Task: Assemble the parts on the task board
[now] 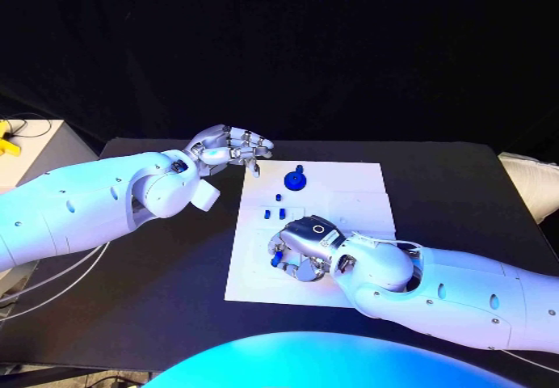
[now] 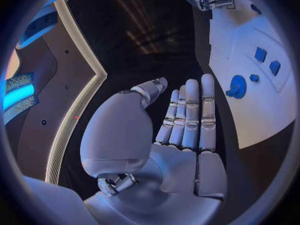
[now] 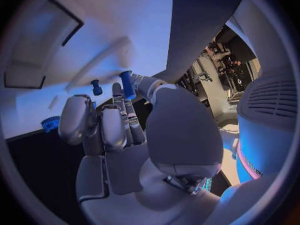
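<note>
The white task board [image 1: 350, 194] lies in the middle of the black table. A blue round part [image 1: 296, 179] sits near its far edge, with a small blue part [image 1: 279, 196] and two blue blocks [image 1: 274, 214] just nearer. My right hand [image 1: 305, 246] rests over the board's near left area and pinches a blue peg [image 3: 127, 84] between thumb and a finger; blue shows under its fingers [image 1: 277, 260]. Another blue peg [image 3: 96, 87] stands on the board beyond it. My left hand [image 1: 227, 149] hovers off the board's far left corner, fingers straight [image 2: 190, 115], holding nothing.
The black table [image 1: 152, 267] has bare room left of the board and to its right [image 1: 454, 202]. A white stand with something yellow [image 1: 10, 139] is off the table's far left. The blue round part [image 2: 237, 86] and blocks [image 2: 267, 61] lie to the right of my left hand and nearer.
</note>
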`<state>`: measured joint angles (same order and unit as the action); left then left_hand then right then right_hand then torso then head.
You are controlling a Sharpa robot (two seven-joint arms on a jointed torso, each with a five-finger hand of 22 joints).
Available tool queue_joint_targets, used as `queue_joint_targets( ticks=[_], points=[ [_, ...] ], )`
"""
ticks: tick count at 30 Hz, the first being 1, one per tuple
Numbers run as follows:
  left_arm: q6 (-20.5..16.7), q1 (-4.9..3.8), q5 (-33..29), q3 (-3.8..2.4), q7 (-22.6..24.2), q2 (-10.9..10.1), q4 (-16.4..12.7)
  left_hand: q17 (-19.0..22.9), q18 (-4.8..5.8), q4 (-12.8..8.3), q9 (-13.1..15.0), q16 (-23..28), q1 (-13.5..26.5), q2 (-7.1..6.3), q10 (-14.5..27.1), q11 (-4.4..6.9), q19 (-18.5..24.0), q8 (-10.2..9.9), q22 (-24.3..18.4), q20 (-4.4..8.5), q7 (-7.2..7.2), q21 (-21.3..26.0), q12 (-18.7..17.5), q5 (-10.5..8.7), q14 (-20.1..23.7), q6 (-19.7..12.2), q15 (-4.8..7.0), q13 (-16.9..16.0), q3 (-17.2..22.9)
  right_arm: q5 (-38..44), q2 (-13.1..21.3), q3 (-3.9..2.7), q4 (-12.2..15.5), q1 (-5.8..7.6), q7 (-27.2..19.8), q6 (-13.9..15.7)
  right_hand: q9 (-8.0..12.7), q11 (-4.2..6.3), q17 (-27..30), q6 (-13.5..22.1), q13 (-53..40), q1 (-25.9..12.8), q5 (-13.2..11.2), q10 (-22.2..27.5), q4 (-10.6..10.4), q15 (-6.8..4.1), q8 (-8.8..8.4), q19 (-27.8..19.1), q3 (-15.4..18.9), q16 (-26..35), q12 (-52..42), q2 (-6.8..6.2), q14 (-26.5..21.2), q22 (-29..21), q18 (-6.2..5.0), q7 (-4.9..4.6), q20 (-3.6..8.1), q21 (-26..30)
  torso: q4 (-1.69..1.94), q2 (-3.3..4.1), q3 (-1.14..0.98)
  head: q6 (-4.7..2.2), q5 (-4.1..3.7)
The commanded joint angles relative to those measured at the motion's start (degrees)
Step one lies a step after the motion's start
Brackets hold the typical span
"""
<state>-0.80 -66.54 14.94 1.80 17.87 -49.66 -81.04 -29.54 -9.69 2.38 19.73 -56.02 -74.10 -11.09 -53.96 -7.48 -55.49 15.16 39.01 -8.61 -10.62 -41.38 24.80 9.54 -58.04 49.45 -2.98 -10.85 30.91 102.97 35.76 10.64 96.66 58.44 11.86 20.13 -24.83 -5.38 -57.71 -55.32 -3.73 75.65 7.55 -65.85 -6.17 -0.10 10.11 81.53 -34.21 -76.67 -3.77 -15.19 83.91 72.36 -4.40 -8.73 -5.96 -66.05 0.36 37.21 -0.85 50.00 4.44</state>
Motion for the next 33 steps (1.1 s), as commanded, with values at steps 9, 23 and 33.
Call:
queue_joint_targets(
  ticks=[9,23,33],
  points=[
    [1.1,0.02,-0.4,-0.04,0.3,0.1,0.0,0.1,-0.82,0.0,0.1,0.2,-0.5,0.09,0.4,0.15,-0.4,-0.2,-0.1,-0.05,-0.19,0.2,-0.1,-0.24,0.1,-0.2,-0.32,0.1,-0.3,-0.3,0.6,0.03,0.7,-0.06,-1.4,4.0,0.3,-0.02,0.8,1.0,-0.1,0.2,0.1,1.3,0.1,0.54,-0.65,-0.8,1.3,0.5,-0.6,-0.74,-0.5,-0.8,-0.89,-0.02,-0.04,1.3,0.01,0.0,-0.03,0.0,-0.07],
    [1.1,0.05,-0.4,-0.04,0.2,0.1,0.0,0.1,-0.82,0.0,0.1,0.2,-0.5,0.09,0.4,0.15,-0.4,-0.2,-0.1,-0.05,-0.19,0.2,-0.1,-0.24,0.1,-0.2,-0.32,0.1,-0.3,-3.8,2.3,0.02,2.4,-0.05,-2.1,4.8,0.6,0.96,0.0,0.7,-0.9,0.6,0.0,-3.3,-0.2,-0.2,-0.89,0.2,1.2,0.1,-4.1,-0.02,-0.1,0.6,-0.58,0.37,0.49,-0.4,-0.03,-0.02,0.0,0.0,-0.11],
    [1.1,0.06,-0.4,-0.04,0.2,0.1,0.0,0.1,-0.82,0.0,0.1,0.2,-0.5,0.09,0.4,0.15,-0.4,-0.2,-0.1,-0.05,-0.19,0.2,-0.1,-0.24,0.1,-0.2,-0.32,0.1,-0.3,-4.5,2.4,0.02,3.1,-0.05,-2.2,4.6,0.6,1.11,-0.4,0.5,-1.0,0.5,0.1,-3.8,-0.2,-0.32,-0.87,0.3,1.2,-0.1,-4.5,-0.03,0.0,0.8,-0.51,0.46,0.6,-0.7,0.02,0.02,-0.02,0.0,-0.23]
  ],
)
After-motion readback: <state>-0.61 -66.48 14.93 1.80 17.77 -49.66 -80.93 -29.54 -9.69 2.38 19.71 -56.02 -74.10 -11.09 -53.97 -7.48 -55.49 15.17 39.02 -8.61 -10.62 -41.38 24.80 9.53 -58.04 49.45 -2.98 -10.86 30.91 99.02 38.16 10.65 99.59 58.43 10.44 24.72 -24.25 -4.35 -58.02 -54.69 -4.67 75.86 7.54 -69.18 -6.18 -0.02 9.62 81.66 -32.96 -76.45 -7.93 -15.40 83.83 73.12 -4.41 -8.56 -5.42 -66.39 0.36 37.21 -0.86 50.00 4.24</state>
